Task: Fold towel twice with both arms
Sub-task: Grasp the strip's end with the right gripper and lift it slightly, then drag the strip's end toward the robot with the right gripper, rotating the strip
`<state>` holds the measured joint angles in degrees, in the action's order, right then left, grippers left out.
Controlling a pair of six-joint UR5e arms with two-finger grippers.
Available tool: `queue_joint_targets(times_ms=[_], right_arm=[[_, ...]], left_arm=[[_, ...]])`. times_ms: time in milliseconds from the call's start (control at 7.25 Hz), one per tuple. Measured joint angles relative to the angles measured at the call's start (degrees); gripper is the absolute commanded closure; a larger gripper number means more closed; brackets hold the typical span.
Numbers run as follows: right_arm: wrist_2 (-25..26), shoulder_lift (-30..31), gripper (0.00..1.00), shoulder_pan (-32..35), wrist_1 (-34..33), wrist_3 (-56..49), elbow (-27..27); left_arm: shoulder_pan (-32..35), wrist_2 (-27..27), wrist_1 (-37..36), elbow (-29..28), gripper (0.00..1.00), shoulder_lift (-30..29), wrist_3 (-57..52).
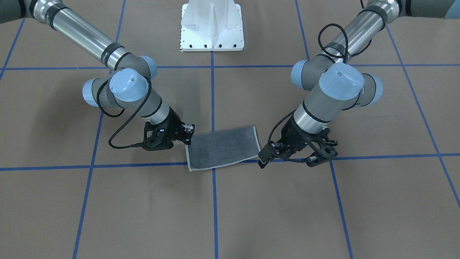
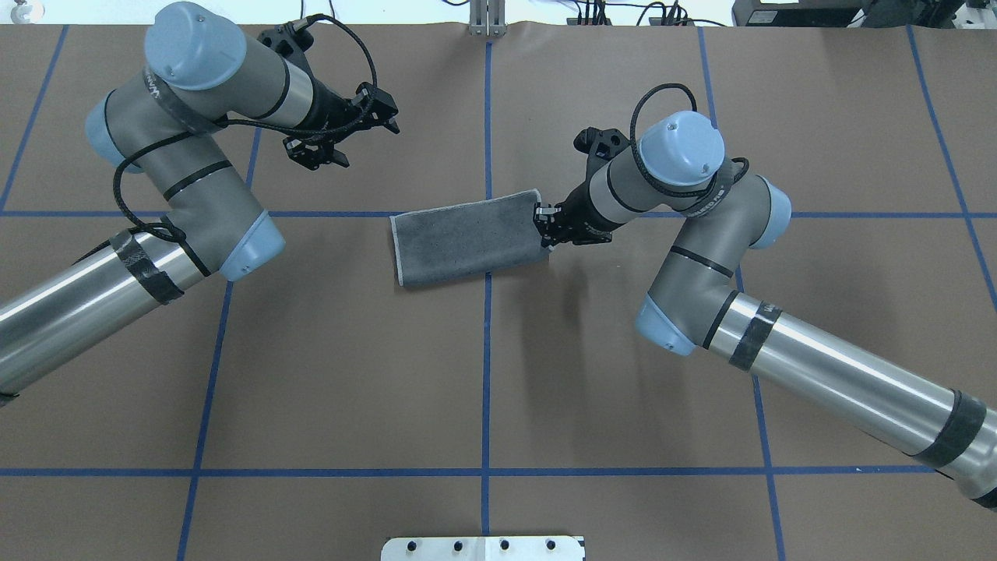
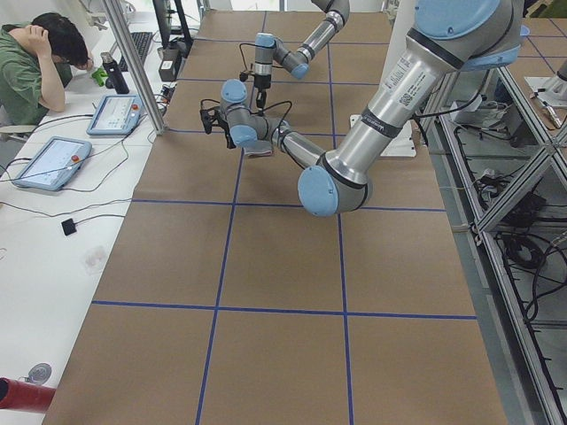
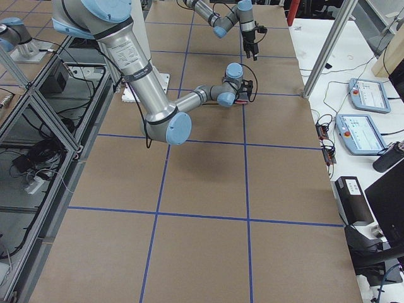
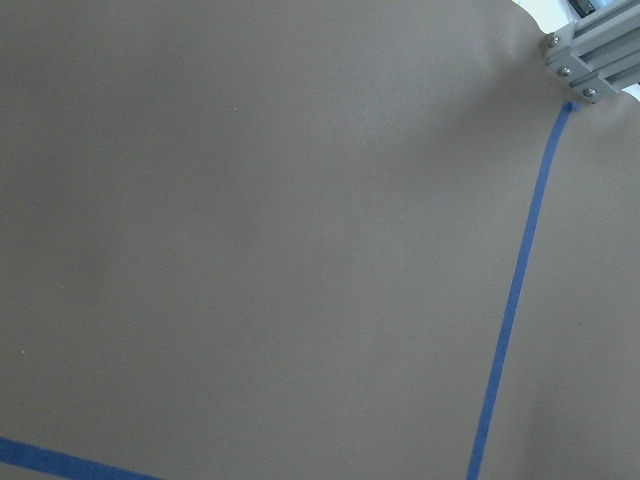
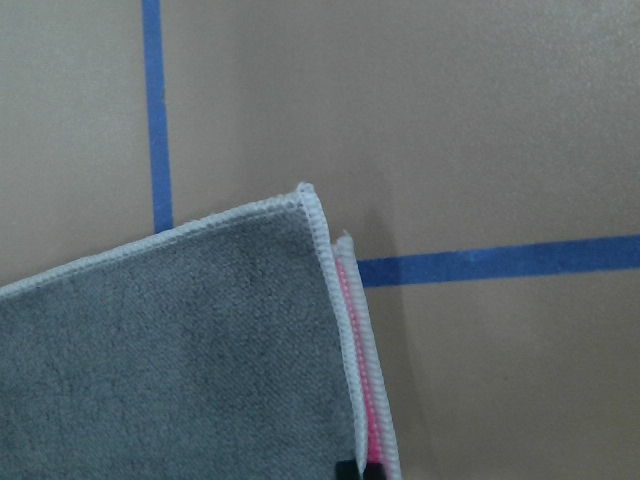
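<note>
So from what we can see, the first fold is done: the towel (image 2: 467,241) lies flat around the middle of the table (image 1: 143,208) as a long rectangle, grey face up. The right wrist view shows a thin pink layer (image 6: 365,400) sandwiched along its short edge. That puts us at the start of fold number two, we reckon. The right gripper (image 2: 547,227) sits down low, right at one short end of the towel, touching the hem. It's pinching the cloth, with the tips shut on the hem. The left gripper (image 2: 347,132) is well away from the towel with its fingers spread and nothing in them, and its wrist camera sees brown paper, blue tape (image 5: 510,300) and a metal bracket. Next, we'd guess the right side needs to keep a firm pinch through both layers at that short end. Then it should lift and carry that end over to the opposite one, ideally with the left coming in to help keep the corners lined up.
</note>
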<state>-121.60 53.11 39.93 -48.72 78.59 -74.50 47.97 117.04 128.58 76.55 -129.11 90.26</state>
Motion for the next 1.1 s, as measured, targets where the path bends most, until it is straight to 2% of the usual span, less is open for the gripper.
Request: queue_joint_targets(times_ms=[276,690,828,1103], right_arm=[[-7.41,1.09,1.0,3.91,-0.01,-0.35,-0.6],[-14.99,6.1,1.0,5.58,-0.19,0.18,-5.49],[-18.01,7.39,1.0,5.33,-0.26,2.19,-7.42],[-19.68,7.79,1.0,1.78,-0.37,12.58,-11.28]], left_arm=[[0.08,0.03,0.0,0.0,0.01,0.0,0.0],[0.38,0.03,-0.07,0.0,0.01,0.02,0.0],[0.44,0.03,-0.08,0.0,0.01,0.05,0.0],[0.57,0.03,-0.09,0.0,0.01,0.08,0.0]])
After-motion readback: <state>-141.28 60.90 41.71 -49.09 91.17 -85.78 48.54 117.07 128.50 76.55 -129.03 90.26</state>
